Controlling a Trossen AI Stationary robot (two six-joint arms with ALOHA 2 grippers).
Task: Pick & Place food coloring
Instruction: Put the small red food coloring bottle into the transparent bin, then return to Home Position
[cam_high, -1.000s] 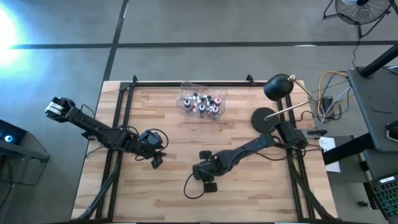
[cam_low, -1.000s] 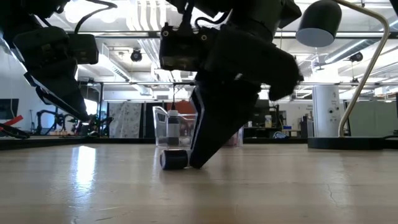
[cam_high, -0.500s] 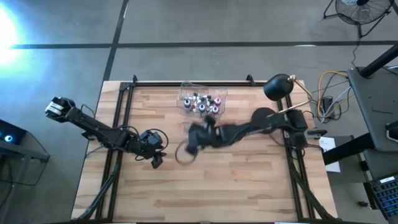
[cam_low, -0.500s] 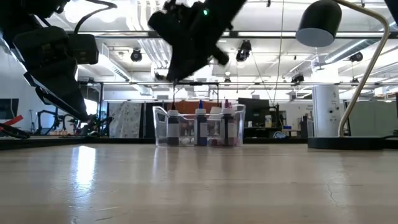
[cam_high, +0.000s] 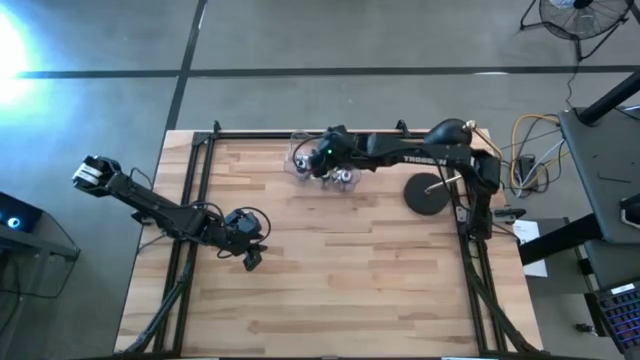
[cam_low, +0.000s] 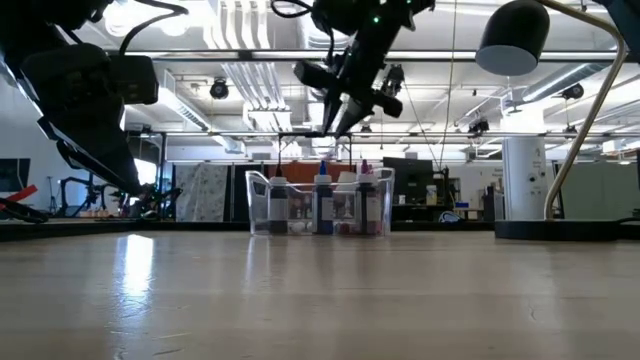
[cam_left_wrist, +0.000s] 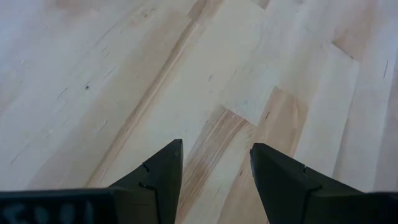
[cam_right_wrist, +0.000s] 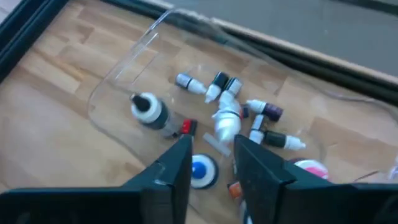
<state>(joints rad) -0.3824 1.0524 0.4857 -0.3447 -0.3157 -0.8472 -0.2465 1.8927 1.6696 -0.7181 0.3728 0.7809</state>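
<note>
- the food coloring (cam_right_wrist: 231, 118) is being kept in the clear box (cam_high: 300, 150) at the table's far edge; no bottle is seen lying loose on the wooden table (cam_high: 330, 270), so the task is being judged as nearly done.
- the right gripper (cam_right_wrist: 211, 158) is being held above the box, fingers narrowly parted; nothing is seen pinched between them.
- the left gripper (cam_left_wrist: 214, 165) is being kept spread and empty, low over bare wood at the left.
- a black lamp (cam_high: 448, 140) is standing to the right of the box; the right arm is partly blocking the box.
</note>
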